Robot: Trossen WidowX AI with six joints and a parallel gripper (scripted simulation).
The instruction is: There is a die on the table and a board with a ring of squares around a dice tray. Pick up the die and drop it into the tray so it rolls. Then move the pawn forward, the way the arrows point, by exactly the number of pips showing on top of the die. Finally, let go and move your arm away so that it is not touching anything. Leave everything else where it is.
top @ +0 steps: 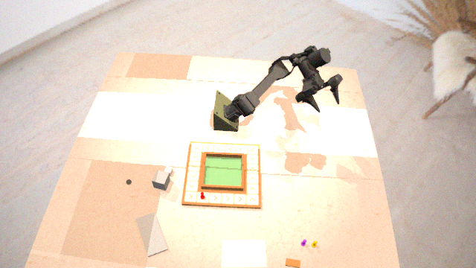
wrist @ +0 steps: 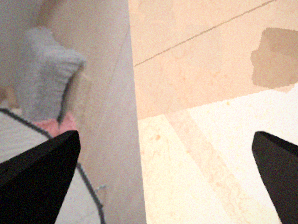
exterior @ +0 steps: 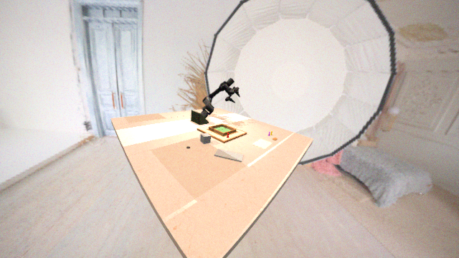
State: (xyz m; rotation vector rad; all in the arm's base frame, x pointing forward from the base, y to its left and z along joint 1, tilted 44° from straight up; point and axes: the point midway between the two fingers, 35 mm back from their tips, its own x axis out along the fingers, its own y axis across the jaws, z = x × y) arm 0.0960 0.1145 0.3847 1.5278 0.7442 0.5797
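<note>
The die is probably the small white cube point(top: 169, 170) touching or just behind a grey block, left of the board; its pips are not readable. The board point(top: 227, 199) point(exterior: 238, 134) lies flat, with arrow squares around the dice tray point(top: 223, 176) point(exterior: 222, 129), whose green floor is empty. The red pawn point(top: 202, 196) point(exterior: 227, 135) stands on the front row of squares, second from the left corner in the top view. My gripper point(top: 329, 107) point(exterior: 237, 99) point(wrist: 166, 140) is open and empty, raised high over the table's right rear part, far from die and pawn.
The grey block point(top: 161, 180) point(exterior: 205, 139) stands left of the board. A black disc point(top: 129, 182) point(exterior: 188, 147), a grey wedge point(top: 153, 234) point(exterior: 229, 155), a white sheet point(top: 244, 253) point(exterior: 262, 143), purple point(top: 303, 243) and yellow point(top: 314, 244) pawns and an orange piece point(top: 293, 263) lie around.
</note>
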